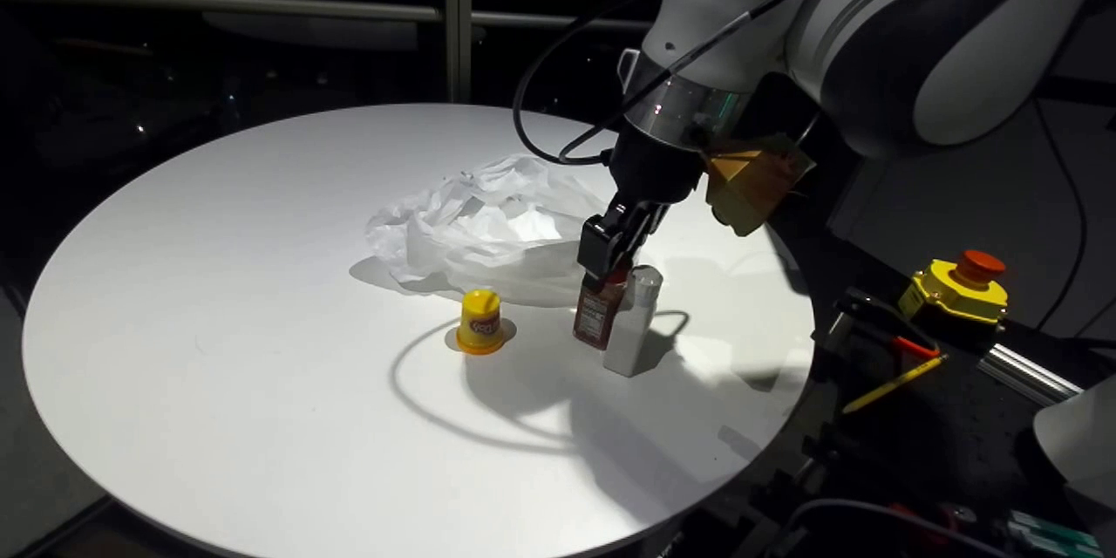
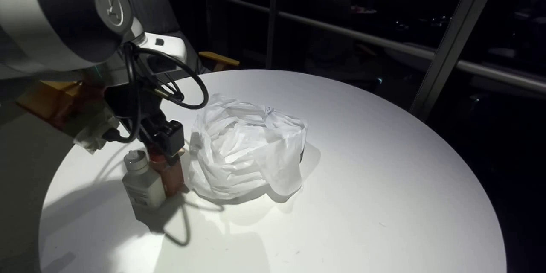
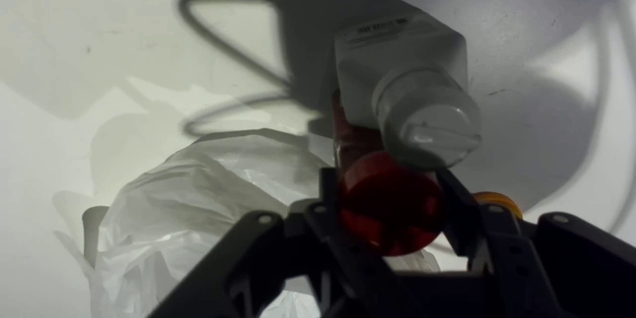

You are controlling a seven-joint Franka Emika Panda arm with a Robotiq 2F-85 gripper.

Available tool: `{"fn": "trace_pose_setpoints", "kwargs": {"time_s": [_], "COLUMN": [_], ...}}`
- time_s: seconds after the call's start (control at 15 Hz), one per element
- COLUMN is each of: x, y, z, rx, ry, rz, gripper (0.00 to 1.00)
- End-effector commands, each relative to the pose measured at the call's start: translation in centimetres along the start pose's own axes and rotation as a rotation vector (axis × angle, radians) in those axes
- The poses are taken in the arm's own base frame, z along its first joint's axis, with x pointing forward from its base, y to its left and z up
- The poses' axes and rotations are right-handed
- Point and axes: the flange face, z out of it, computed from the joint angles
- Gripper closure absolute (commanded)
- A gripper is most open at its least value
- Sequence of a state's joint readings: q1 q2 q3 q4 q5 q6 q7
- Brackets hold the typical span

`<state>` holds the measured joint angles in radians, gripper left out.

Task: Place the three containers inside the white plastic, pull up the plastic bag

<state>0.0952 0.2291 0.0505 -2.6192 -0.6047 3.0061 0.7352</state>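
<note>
The white plastic bag (image 1: 488,257) lies crumpled with its mouth open upward on the round table; it also shows in an exterior view (image 2: 281,158). A red-brown bottle with a red cap (image 1: 595,320) stands beside the bag. My gripper (image 1: 608,275) is around its cap, with a finger against each side in the wrist view (image 3: 390,194). A white bottle with a grey cap (image 1: 631,331) stands upright right next to the red bottle. A small yellow tub with an orange base (image 1: 480,324) stands apart on the table; in the wrist view it is mostly hidden behind a finger.
The round white table (image 1: 261,418) has an open edge near the robot's base. A yellow box with a red button (image 1: 957,288) and a yellow pencil (image 1: 895,384) lie beside the base. Loose black cables loop from the arm above the bag. A grey chair (image 2: 155,10) stands behind the table.
</note>
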Motion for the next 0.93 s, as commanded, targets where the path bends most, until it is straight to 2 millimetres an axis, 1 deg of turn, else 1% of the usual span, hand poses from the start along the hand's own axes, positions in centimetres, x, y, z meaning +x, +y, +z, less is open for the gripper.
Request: {"fn": "trace_pose_setpoints", "kwargs": {"time_s": [0.0, 0.2, 0.33, 0.53, 0.67, 0.8, 0.87], "x": [0.6, 1.4, 2.8, 6.4, 9.3, 11.8, 12.8], "y": [0.7, 0.2, -0.5, -1.3, -1.0, -0.2, 0.3], "z": [-1.1, -2.9, -5.2, -10.0, -12.8, -14.5, -14.9], "rx": [-0.004, -0.015, -0.034, -0.042, -0.063, -0.074, -0.082], "ry": [0.019, -0.003, -0.026, -0.003, 0.046, 0.1, 0.117], "rz": [0.025, 0.072, 0.114, 0.185, 0.236, 0.281, 0.297], "gripper": [0.76, 0.76, 0.76, 0.76, 0.76, 0.76, 0.76]}}
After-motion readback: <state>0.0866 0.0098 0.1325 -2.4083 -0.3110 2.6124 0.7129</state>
